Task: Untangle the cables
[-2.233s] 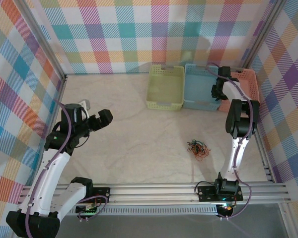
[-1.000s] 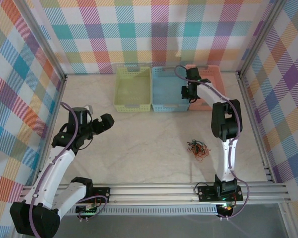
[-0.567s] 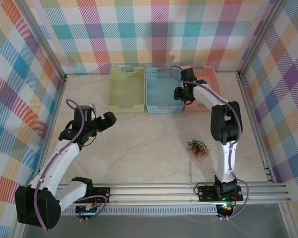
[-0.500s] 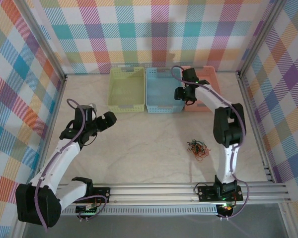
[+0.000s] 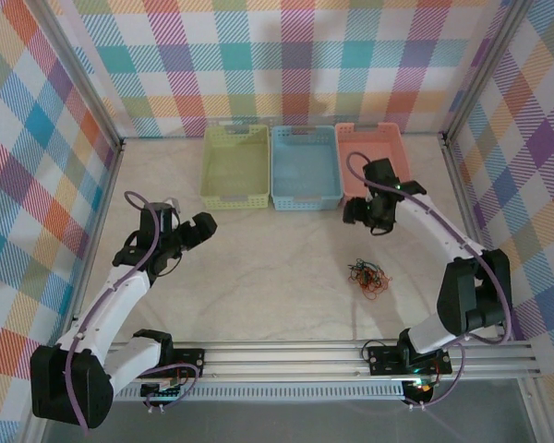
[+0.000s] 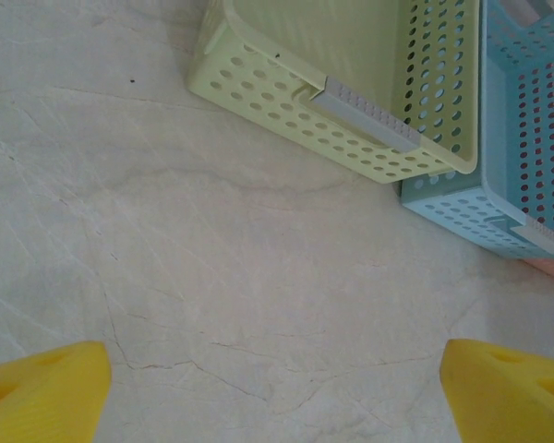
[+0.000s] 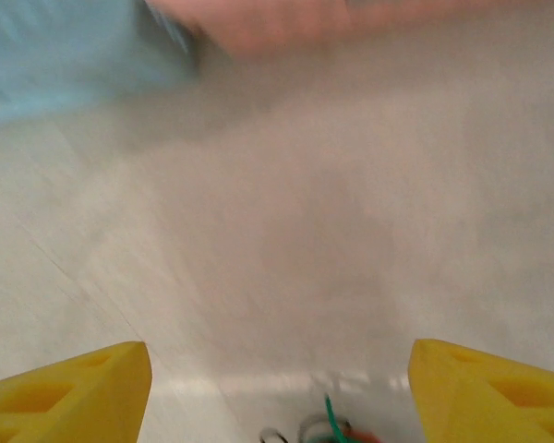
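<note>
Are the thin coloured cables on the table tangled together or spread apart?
Tangled. The thin orange, green and black cables lie in one small bunched heap, strands crossing, on the pale table.

Table [image 5: 258, 295]: open surface across the middle and the left side, passable. Far edge obstructed by a row set side by side: yellow basket [image 5: 235, 168], blue basket [image 5: 305, 168], pink basket [image 5: 369, 148]. Cable tangle [image 5: 367, 277] lies right of centre, bare surface all round it.

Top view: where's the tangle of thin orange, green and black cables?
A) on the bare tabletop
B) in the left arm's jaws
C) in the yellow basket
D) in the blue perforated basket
A: the cable tangle lies loose on the pale tabletop, nothing gripping it.
</note>
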Available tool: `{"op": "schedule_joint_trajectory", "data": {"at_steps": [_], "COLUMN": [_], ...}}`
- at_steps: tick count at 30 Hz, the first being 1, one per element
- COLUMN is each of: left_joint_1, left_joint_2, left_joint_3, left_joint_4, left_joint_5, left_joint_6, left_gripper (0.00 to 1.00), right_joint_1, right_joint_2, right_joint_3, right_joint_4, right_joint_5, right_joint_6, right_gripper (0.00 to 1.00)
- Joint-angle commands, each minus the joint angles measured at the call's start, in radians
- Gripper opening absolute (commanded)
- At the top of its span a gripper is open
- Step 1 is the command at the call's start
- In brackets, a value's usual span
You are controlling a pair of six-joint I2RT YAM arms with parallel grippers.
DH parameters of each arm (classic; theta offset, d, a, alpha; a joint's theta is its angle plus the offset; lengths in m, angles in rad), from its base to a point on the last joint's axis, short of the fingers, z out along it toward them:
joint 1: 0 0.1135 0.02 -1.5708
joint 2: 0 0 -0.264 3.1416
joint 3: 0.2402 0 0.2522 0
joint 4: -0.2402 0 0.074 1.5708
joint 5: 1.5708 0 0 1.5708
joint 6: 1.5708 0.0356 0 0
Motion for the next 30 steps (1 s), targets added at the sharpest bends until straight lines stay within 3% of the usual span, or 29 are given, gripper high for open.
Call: {"op": "schedule_joint_trajectory", "data": {"at_steps": [1,11,20,23,30], "left_joint_1": [-0.016,-0.031,-0.055,-0.056,-0.059], "left_joint_2": [-0.038,-0.075,-0.124,-0.116,-0.106], "left_joint_3": [-0.018,-0.028,-0.032,-0.035,-0.029], "left_joint_4": [0.017,0.005,-0.018,-0.022,-0.019], "left_joint_5": [0.023,0.038,0.017,0.004,0.014], "left_joint_6": [-0.012,-0.009,0.000,0.004,0.005], "left_gripper": [0.92,0.91,0.91,0.91,0.91], "right_joint_1": [0.003,0.002,0.053,0.070,0.135], "right_joint_2": [-0.058,0.076,0.186,0.218,0.211], "right_joint_3": [-0.072,-0.153,-0.141,-0.133,-0.122], "right_joint_4": [-0.051,-0.080,-0.135,-0.154,-0.128], "right_joint_5": [0.001,-0.097,-0.157,-0.154,-0.162], "right_joint_6": [0.062,0.027,0.010,0.012,0.039], "right_gripper": [0.76,0.80,0.71,0.63,0.28]}}
